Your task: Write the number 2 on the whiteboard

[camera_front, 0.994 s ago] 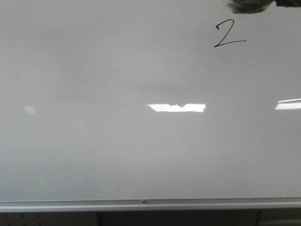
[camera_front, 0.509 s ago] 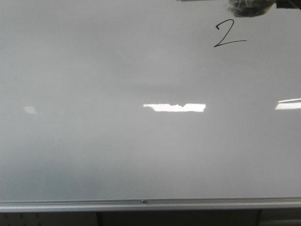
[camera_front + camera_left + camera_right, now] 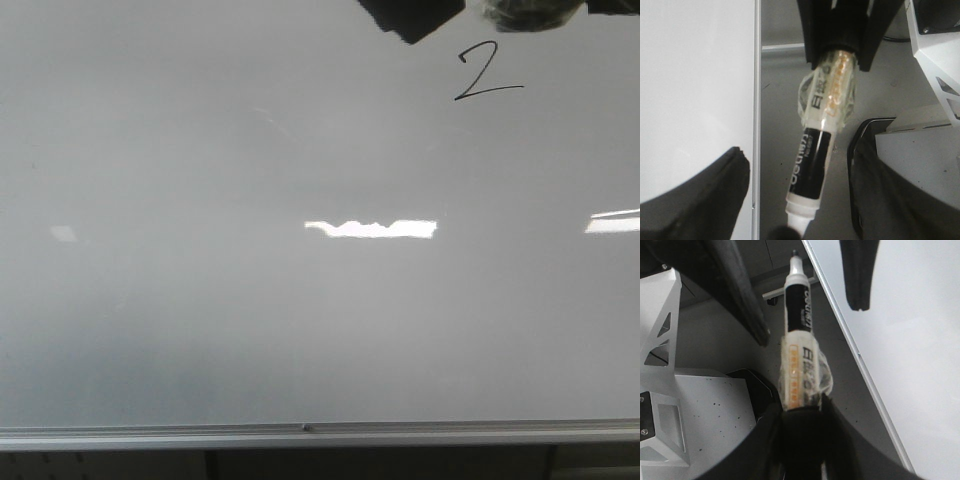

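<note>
A thin black number 2 [image 3: 487, 71] is seen written high on the right part of the whiteboard [image 3: 200, 330], just below the upper edge of the front view, and the board's silver rim [image 3: 320, 434] is laid along the bottom. Bright white reflections [image 3: 372, 229] are spread across the glossy middle of the board. A dark blocky shape [image 3: 412, 17] is caught at the top edge, just left of the 2, beside a blurred dark object [image 3: 528, 13]. From the right wrist, a marker [image 3: 799, 345] wrapped in clear tape is clamped by the right gripper [image 3: 802, 427], tip pointed away beside the board's edge. From the left wrist, the same marker [image 3: 820, 150] is seen, and the left gripper [image 3: 797, 200] is held wide apart with the marker's tip between its fingers [image 3: 700, 200].
</note>
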`<state>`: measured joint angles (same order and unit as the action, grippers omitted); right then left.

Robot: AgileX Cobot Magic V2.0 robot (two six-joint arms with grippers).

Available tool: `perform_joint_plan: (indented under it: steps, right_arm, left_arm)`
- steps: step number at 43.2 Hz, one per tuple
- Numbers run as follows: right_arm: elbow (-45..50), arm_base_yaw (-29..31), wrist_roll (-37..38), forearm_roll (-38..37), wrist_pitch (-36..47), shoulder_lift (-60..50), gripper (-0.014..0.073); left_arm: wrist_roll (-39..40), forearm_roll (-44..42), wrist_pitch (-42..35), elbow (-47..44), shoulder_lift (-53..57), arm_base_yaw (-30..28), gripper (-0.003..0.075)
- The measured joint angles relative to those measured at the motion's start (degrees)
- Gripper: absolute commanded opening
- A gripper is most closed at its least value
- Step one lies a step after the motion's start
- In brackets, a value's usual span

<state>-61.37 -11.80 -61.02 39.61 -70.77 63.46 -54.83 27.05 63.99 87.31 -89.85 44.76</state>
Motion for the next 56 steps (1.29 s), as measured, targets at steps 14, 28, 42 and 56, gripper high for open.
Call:
perform_joint_plan:
  steps: [14, 28, 42, 56]
  right_arm:
    - [0.0, 0.0, -0.09, 0.0, -0.47, 0.0, -0.0063]
    - [0.0, 0.0, -0.45, 0.0, -0.29, 0.0, 0.0416]
    - [-0.02, 0.0, 4.5, -4.97, 3.65, 0.0, 0.0489]
    - [-0.02, 0.0, 7.73, -7.36, 3.77, 0.0, 0.0489]
  left_arm:
    - [-0.52, 0.71, 1.84, 0.0, 0.0, 0.12, 0.0062]
    - [-0.8, 1.65, 2.71, 0.0, 0.0, 0.12, -0.001]
    - [18.4, -7.91, 3.47, 0.0, 1.53, -4.08, -0.0009]
    - [41.05, -23.76, 3.78, -2.27, 10.3, -14.6, -0.001]
